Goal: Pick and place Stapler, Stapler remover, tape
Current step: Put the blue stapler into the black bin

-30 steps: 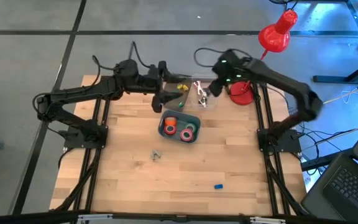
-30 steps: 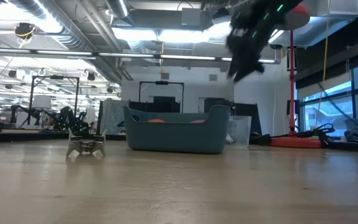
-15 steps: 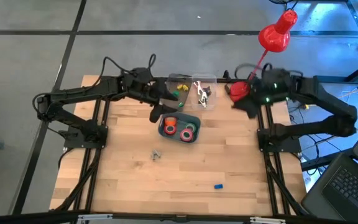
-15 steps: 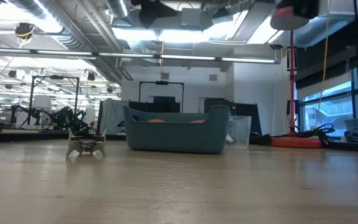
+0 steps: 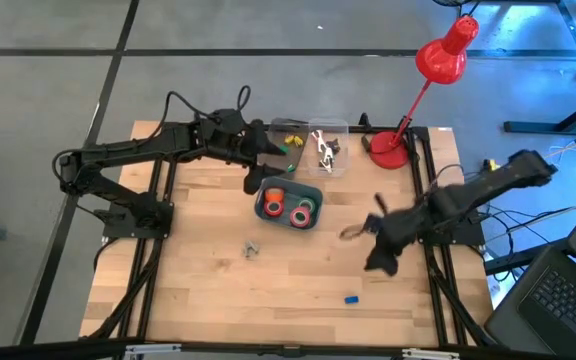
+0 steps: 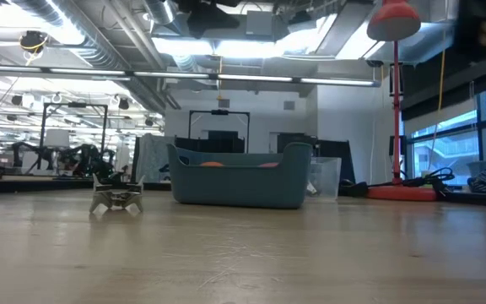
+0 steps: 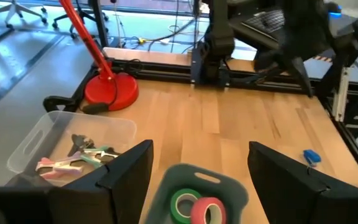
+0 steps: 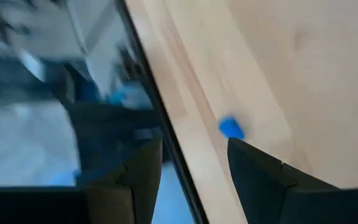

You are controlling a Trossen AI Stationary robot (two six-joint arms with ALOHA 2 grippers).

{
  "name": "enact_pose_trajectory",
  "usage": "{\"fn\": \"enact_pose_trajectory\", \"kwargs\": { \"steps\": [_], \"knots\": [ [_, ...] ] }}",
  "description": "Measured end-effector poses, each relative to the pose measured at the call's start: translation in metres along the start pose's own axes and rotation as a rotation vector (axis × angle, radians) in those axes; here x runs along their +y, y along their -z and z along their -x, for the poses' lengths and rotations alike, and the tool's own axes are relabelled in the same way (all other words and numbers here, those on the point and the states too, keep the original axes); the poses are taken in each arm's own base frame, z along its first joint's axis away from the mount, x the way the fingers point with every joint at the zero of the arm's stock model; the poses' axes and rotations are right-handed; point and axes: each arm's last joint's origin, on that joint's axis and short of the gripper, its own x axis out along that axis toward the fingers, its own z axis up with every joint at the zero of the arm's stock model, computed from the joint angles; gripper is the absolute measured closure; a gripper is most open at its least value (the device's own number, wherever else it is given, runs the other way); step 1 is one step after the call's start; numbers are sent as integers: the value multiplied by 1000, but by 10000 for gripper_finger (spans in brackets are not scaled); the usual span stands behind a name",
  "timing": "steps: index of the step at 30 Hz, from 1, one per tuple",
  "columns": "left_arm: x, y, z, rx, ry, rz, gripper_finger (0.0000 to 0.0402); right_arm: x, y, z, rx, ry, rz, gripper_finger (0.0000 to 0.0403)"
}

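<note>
A teal bin (image 5: 290, 203) stands mid-table with tape rolls inside: orange, red and green ones (image 7: 184, 204). My left gripper (image 5: 258, 168) hovers open well above the bin's far left rim, tipped down, nothing between its fingers (image 7: 129, 171). A stapler remover (image 5: 252, 249) rests on the wood near the bin, also seen in the low view (image 6: 116, 198). More removers (image 7: 79, 152) lie in a clear container (image 5: 313, 145). The stapler I cannot make out. My right gripper (image 5: 376, 258) is open over the table's right side, empty in its wrist view (image 8: 191, 149).
A red desk lamp's base (image 5: 388, 148) stands at the far right corner. A small blue block (image 5: 351, 298) lies near the front edge, close to my right gripper (image 8: 230, 127). Bare wood spreads across the near half of the table.
My right gripper has swung away from the clear container at the far edge, out to the table's right side and then toward the near edge, turning as it went. My left gripper has tipped downward over the teal bin.
</note>
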Motion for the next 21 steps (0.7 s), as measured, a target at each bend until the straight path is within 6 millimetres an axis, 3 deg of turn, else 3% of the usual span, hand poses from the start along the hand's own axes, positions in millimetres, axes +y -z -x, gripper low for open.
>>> {"fn": "enact_pose_trajectory", "kwargs": {
  "steps": [6, 13, 21],
  "knots": [
    [1, 0, 0, 0, -12, -12, 150, 11, 19, -56, 238, 79, 66, 219],
    [2, 0, 0, 1, -34, -74, 151, 16, 35, -106, 310, 193, 325, 219],
    [4, 0, 0, 5, -78, -112, 151, 6, 44, -156, 379, 243, 468, 219]
  ]
}}
